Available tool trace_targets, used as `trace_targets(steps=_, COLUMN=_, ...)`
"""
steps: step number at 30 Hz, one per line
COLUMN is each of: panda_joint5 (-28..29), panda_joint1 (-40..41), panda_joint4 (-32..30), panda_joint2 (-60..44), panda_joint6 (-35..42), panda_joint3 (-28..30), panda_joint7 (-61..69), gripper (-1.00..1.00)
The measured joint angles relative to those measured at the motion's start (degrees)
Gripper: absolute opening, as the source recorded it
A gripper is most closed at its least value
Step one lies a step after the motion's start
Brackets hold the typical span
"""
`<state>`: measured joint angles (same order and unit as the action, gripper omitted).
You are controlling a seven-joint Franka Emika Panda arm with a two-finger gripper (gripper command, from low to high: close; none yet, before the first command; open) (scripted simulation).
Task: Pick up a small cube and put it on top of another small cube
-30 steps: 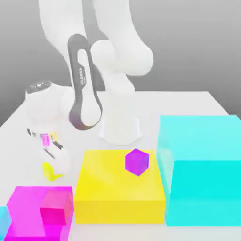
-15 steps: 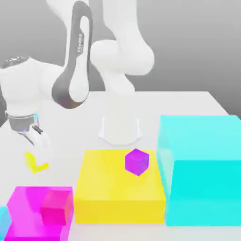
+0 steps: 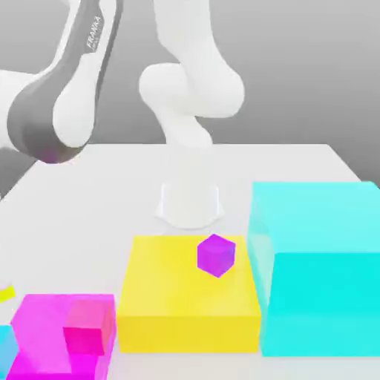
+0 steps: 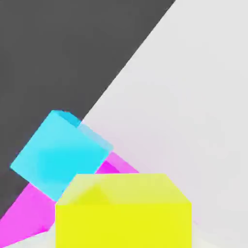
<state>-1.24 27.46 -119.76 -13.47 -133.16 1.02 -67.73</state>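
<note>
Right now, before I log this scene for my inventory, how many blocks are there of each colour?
Yellow: 2, the large flat yellow block and the small yellow cube
Cyan: 2, the big cyan block and the smaller cyan cube
Magenta: 2, the flat magenta block and the magenta cube on it
Purple: 1, the small purple cube
Total: 7

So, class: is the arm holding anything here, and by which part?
Probably the yellow cube: it sits right in front of the hand camera, as a carried thing would. Where on it the grip lies cannot be told.
</note>
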Motion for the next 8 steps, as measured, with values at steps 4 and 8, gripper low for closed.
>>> trace_targets(steps=4, panda_joint5=0.4, panda_joint1=-1.1, panda_joint4=2.0, panda_joint2=-5.7, panda_joint6=-3.8, panda_joint3=-0.1, panda_joint7=-1.5, gripper=-1.00)
trace_targets(steps=8, panda_joint5=0.4, panda_joint1=-1.2, panda_joint4=1.8, panda_joint2=-6.7, panda_joint6=-4.9, panda_joint3=-0.1, panda_joint7=-1.6, gripper=1.00)
